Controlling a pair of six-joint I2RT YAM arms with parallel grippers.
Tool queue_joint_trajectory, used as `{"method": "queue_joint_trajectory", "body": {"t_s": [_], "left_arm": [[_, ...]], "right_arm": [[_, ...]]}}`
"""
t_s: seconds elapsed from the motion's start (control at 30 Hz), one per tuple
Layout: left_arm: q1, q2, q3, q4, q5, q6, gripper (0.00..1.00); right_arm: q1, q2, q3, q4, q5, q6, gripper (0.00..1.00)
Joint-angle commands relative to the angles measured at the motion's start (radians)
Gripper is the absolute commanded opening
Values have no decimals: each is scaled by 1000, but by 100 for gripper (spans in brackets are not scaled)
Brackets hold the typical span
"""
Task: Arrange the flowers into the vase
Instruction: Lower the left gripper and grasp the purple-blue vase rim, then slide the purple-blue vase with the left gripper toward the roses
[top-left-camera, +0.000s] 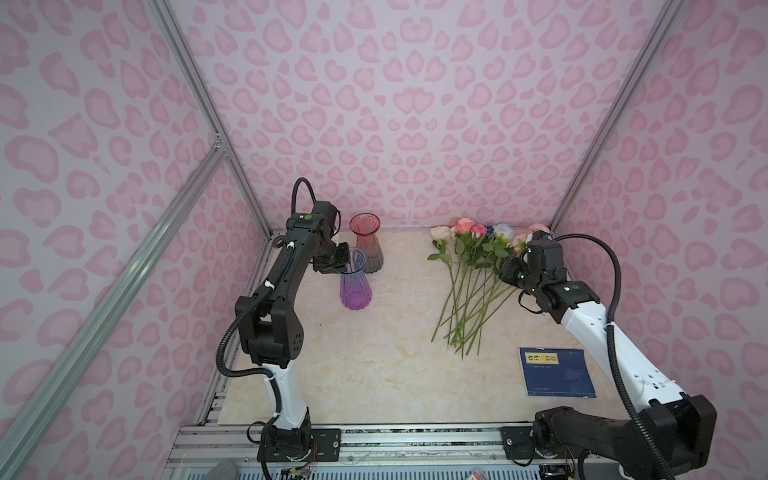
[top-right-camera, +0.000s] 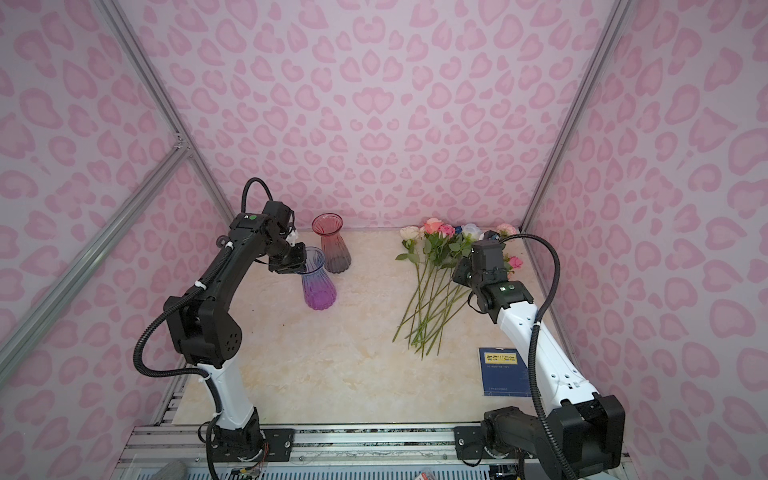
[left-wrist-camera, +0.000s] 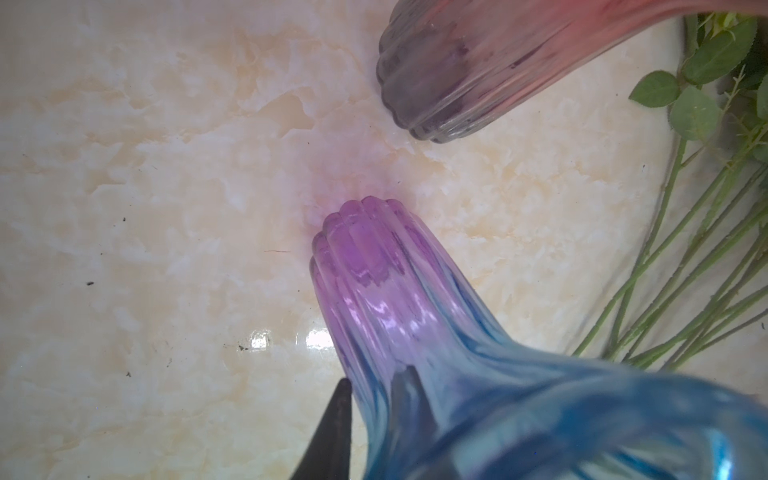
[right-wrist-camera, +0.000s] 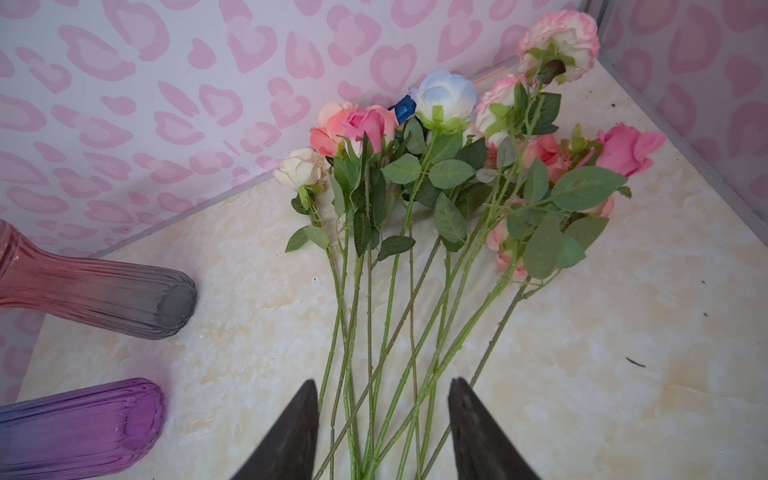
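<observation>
Blue-tinted rim glass of the purple vase crowds the left wrist view, where the left end effector pinches that rim, one finger outside and one showing dark through the wall, probably to steady it for loading. Only the right wrist view shows the right end effector half-spread astride the stems of the flowers, which lie fanned on the worktop, heads toward the back wall. Both top views alone make plain that this vase and the pink-grey vase just behind it stand upright and empty.
</observation>
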Motion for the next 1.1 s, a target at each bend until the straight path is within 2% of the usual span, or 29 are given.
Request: {"method": "queue_joint_trajectory", "body": {"t_s": [0.0, 0.2, 0.8, 0.93, 1.07], "left_arm": [[-1, -11, -27, -27, -46, 23, 18], [-1, -32, -26, -28, 8, 16, 3], [-66, -165, -130, -21, 31, 19, 3], [-73, -188, -194, 32, 128, -2, 4], [-115, -191, -202, 33, 168, -5, 4]], "right_arm": [[1, -7, -9, 13, -2, -15, 53], [3, -22, -9, 9, 2, -18, 52], [5, -51, -15, -3, 0, -8, 52], [7, -63, -14, -11, 9, -7, 52], [7, -66, -11, -18, 14, -11, 52]]}}
